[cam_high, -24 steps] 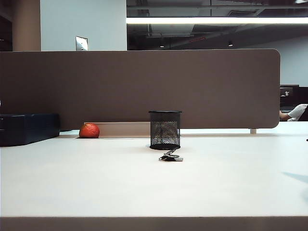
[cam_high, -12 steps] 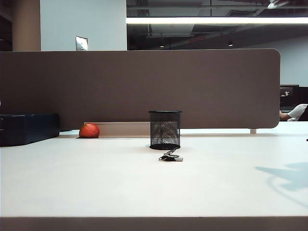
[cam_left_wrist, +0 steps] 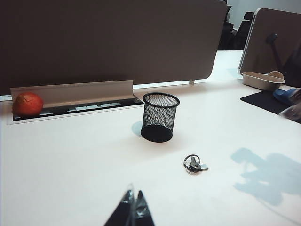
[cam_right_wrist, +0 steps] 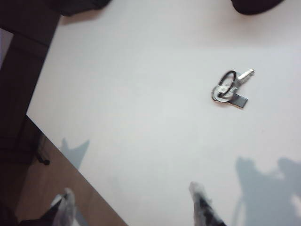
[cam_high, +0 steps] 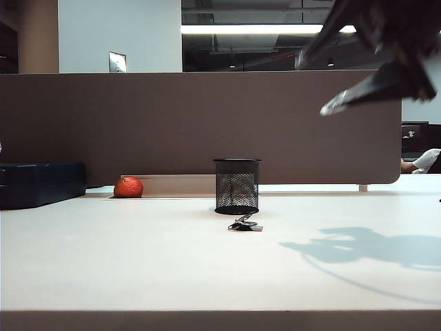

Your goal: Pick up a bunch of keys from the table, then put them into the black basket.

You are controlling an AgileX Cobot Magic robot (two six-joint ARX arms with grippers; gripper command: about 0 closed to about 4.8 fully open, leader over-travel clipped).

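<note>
While the keys (cam_high: 244, 225) lie flat on the bench (cam_high: 172, 262), just in front of the basket (cam_high: 236, 185) and apart from its base, the right pincer (cam_high: 344, 76) hangs high above the bench, well up and to the right of the basket in the exterior view. Its fingers stand apart with nothing between them. In the right wrist view the two fingertips (cam_right_wrist: 204, 202) show at the frame's edge, spread wide, and the keys (cam_right_wrist: 229, 88) lie well beyond them on bare bench, untouched. The arm's shadow falls on the bench to the right of the keys.

The left pincer (cam_left_wrist: 133, 209) shows only in the left wrist view, where its fingertips meet in a point, closed on nothing, high over the bench. From it the keys (cam_left_wrist: 194, 164) lie well ahead and off to one side, nearer than the basket (cam_left_wrist: 159, 117), which stands upright.

An orange ball (cam_high: 128, 187) sits far left of the basket against the partition (cam_high: 207, 124), and a dark box (cam_high: 38, 183) lies farther left again.
</note>
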